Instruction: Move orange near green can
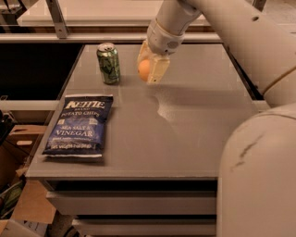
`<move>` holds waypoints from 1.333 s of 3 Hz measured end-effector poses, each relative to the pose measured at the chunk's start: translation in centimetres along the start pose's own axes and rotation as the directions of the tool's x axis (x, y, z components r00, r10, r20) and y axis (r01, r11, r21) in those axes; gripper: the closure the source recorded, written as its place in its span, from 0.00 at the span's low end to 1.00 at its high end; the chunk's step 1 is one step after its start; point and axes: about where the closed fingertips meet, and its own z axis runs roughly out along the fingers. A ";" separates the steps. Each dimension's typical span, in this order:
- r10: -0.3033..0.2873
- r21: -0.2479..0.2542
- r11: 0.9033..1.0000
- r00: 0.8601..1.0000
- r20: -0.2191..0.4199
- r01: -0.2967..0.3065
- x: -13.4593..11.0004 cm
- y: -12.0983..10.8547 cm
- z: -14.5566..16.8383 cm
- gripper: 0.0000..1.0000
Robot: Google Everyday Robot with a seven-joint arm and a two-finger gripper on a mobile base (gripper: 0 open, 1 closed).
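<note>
Grey table [194, 139]; hand [150, 74] clasps orange [144, 68], apparently beside can [108, 64].

This is looking like a robotics lab or test room, not anyone's home: a big white robot arm [240, 41] is reaching over a plain grey table [194, 143] with drawer-like fronts under it, its gripper [151, 70] hanging over the far side of the top, clutching an orange [144, 68]. Cardboard boxes [25, 203] are sitting on the floor at the left, and another pale worktable [101, 11] is standing right behind.
</note>
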 end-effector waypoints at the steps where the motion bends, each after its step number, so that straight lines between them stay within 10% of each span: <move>1: 0.007 -0.015 1.000 0.997 0.078 -0.005 -1.7 -2.0 2.6 1.00; 4: 0.008 -0.026 1.000 0.990 0.141 -0.004 -3.8 -6.4 6.4 1.00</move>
